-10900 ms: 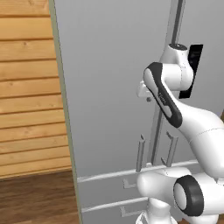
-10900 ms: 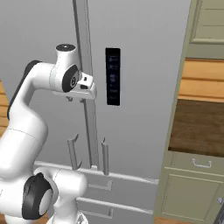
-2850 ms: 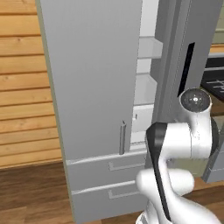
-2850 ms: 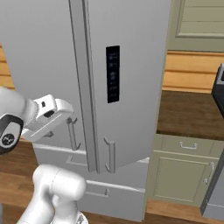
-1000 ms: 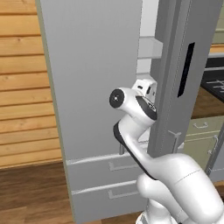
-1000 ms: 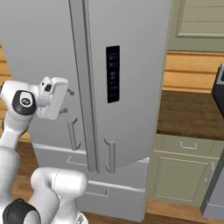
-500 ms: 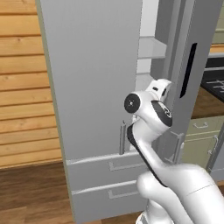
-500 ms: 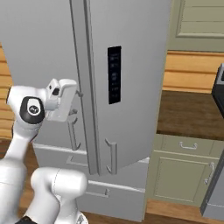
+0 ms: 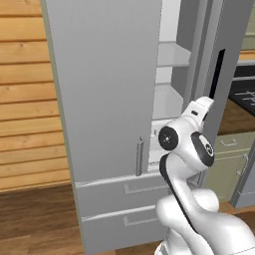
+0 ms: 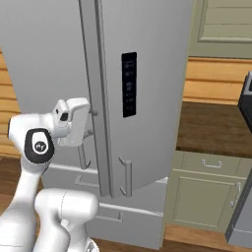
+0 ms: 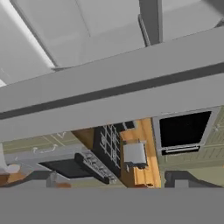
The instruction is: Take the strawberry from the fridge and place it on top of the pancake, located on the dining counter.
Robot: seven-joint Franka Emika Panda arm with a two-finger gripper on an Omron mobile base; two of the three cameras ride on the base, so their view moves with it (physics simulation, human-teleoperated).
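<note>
I am parked in front of the fridge [image 9: 107, 99], a tall light grey one that stands against a wall of wooden planks [image 9: 25, 94]. The floor [image 9: 35, 219] under it is dark brown wood. Off to my right side I see olive-green cabinets [image 10: 209, 192] with a dark brown top, and a black stove [image 9: 244, 97] a bit further on.

The fridge's right door [image 10: 147, 88], the one with the black panel [image 10: 129, 84], is swung partly out toward me. The left door [image 9: 107, 89] is closed. Through the gap I can see white shelves [image 9: 172, 55] inside (they look bare from where I sit). I cannot see the strawberry on any shelf, so I cannot say where in the fridge it is.

My arm is bent up with the hand [image 10: 74, 120] near the edge of the open door, just beside the bar handles [image 10: 125, 174]. The fingers themselves are hidden behind the hand, but they are spread wide apart with nothing between them. The hand camera is tipped over and looks past grey door edges [image 11: 113, 94] at the stove and cabinets.
</note>
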